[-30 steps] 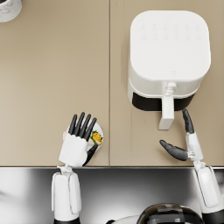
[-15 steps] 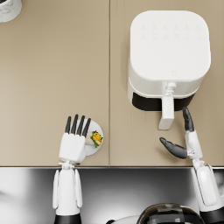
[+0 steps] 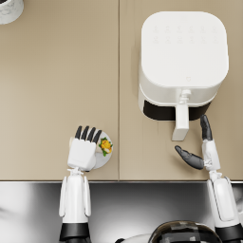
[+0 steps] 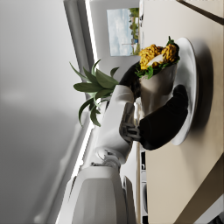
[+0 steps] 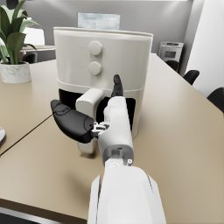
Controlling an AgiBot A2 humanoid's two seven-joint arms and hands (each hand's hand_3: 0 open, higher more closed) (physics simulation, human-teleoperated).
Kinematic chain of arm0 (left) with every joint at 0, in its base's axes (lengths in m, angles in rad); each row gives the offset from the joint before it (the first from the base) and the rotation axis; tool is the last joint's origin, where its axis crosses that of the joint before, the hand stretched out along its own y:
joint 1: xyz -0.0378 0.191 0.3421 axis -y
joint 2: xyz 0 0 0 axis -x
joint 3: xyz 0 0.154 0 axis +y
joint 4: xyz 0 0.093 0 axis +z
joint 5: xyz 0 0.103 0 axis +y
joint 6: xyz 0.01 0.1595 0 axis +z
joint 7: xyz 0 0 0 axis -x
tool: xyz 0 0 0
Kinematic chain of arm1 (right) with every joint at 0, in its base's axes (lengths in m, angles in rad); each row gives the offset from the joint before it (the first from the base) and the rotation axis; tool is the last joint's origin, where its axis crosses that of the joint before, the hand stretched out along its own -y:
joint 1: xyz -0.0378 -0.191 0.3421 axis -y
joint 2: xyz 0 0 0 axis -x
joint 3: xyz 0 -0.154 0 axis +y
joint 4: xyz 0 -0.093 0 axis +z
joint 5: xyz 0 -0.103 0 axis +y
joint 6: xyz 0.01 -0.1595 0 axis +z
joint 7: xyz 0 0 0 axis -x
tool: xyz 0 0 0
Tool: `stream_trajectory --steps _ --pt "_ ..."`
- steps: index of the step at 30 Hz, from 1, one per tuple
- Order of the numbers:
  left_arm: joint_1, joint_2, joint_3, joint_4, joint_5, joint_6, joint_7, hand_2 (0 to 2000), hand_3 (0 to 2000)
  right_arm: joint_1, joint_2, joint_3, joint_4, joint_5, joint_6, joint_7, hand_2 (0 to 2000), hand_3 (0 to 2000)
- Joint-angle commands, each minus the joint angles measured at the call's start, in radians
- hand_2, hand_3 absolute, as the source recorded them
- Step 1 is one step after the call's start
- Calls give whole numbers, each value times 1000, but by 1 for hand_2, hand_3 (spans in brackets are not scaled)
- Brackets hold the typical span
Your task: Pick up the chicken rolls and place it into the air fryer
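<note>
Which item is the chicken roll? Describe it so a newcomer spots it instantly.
Start at the big white air fryer on the tan table, then look to the table's near edge, where a small white plate sits. The chicken roll lies on it beside the left hand: a pale wrap topped with golden chicken and green leaves, the only colourful thing there.

A chicken roll, a pale wrap with yellow crumbed filling and green leaves showing at its open end, is lying on its side on a small white plate near the table's front edge. The white air fryer is sitting well apart from it, further back on the tan table, its handled drawer shut and facing the front edge.
</note>
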Motion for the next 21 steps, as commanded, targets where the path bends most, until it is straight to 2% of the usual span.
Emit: stream_trajectory --steps 1,3,4,6,10,12,15,17,19,21 --pt "-1 0 11 22 0 34 -5 2000 1307 16 -7 15 -89 0 0 0 0 0" --pt "2 1 3 -53 1 59 -4 2000 1960 31 -16 24 -170 0 0 0 0 0" --pt "4 2 -2 -90 2 52 2 2000 2000 40 -21 33 -207 0 0 0 0 0" --pt "24 6 -1 -167 2 68 40 2000 2000 65 -33 49 -279 0 0 0 0 0" --pt "60 12 -1 -282 2 159 186 2000 2000 117 -57 61 -381 0 0 0 0 0" --pt "70 16 4 -313 2 194 238 2000 2000 138 -67 64 -424 0 0 0 0 0" --pt "79 22 6 -349 2 219 272 2000 2000 164 -81 74 -506 0 1 1 0 0" --pt "84 25 2 -371 2 226 282 2000 2000 172 -88 89 -523 0 27 4 0 0" --pt "89 28 2 -394 1 229 287 2000 2000 175 -94 100 -499 0 27 49 0 0" --pt "94 30 2 -402 1 230 289 2000 2000 178 -100 106 -472 0 2 67 0 0"
